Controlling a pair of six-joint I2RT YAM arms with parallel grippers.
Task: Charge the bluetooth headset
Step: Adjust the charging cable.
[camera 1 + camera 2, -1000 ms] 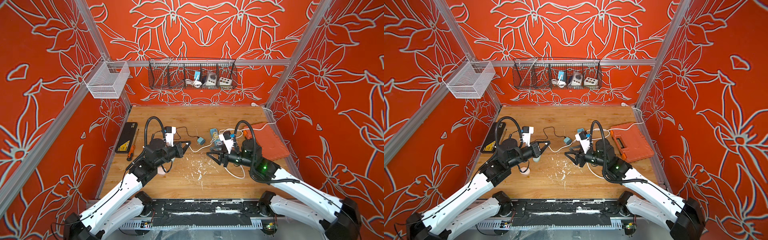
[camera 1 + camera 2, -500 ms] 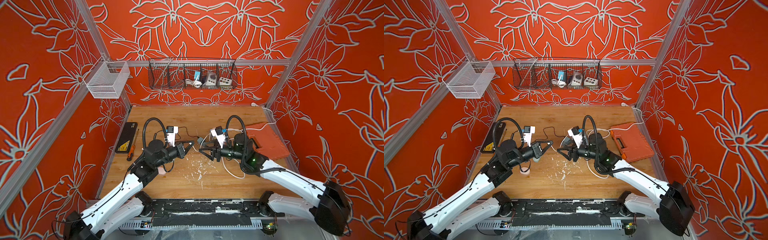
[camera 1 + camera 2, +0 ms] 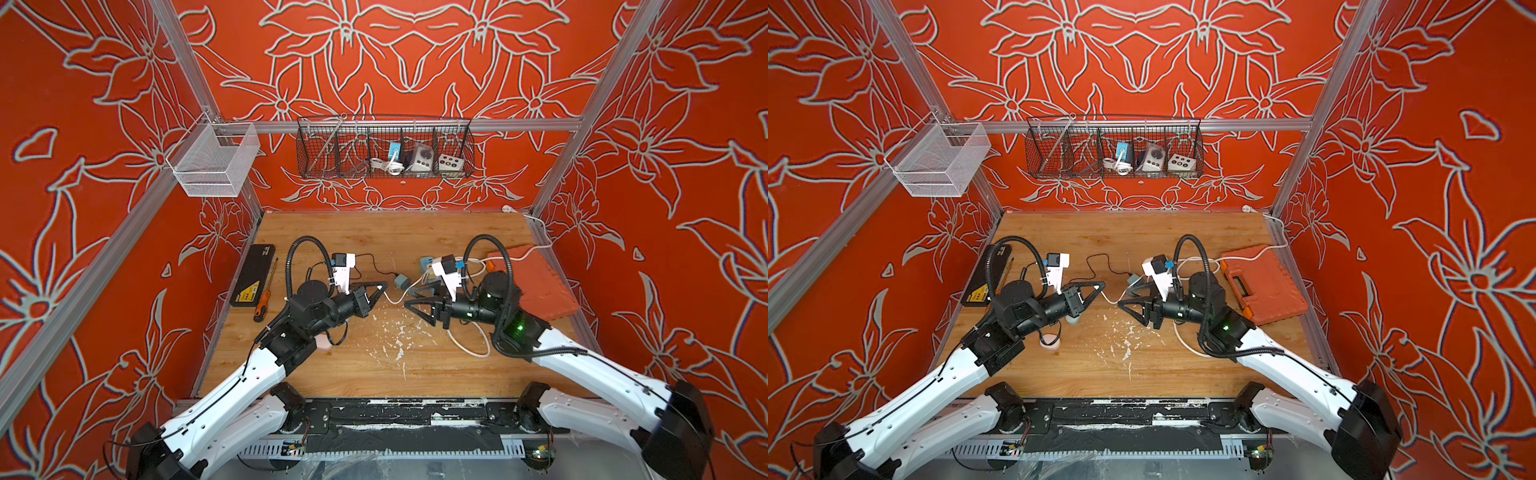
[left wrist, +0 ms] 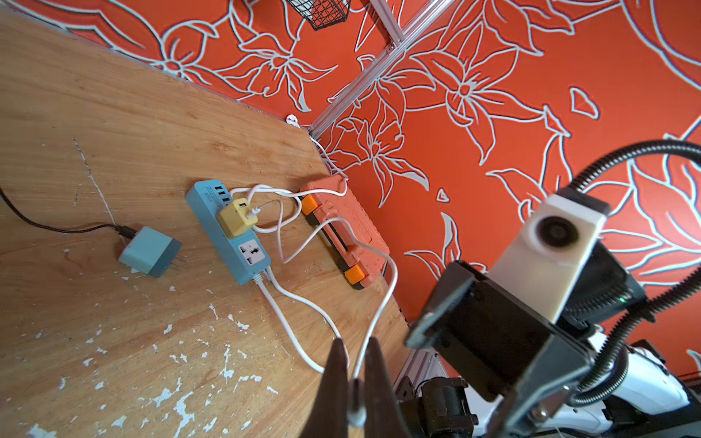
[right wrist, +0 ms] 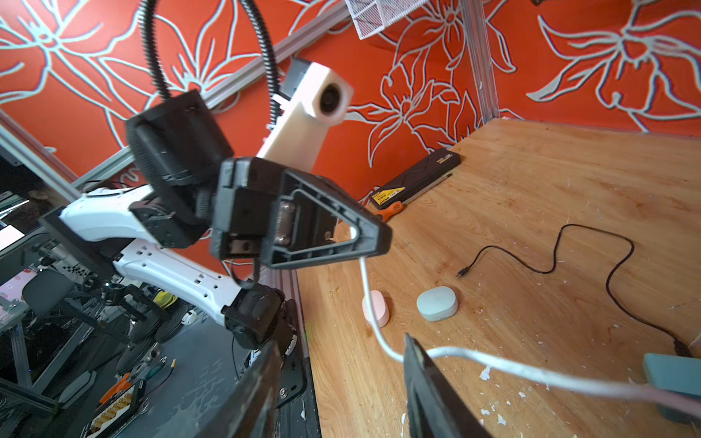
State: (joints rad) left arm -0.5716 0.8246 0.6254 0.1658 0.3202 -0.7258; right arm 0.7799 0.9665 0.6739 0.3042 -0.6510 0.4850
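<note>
Our left arm and right arm wear white shells over black joints, and the left gripper and right gripper are black with hollow triangular fingers. Behind the jaws each carries a white camera block and a black ribbed hose; a green light glows on the right arm.

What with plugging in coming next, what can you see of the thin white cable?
Thin, smooth white cable, seemingly plastic-sheathed. One end sits in the yellow adapter on the blue power strip. It loops across the wooden table beside the orange case, then rises off it, its free end pinched in the shut left pincer.
</note>
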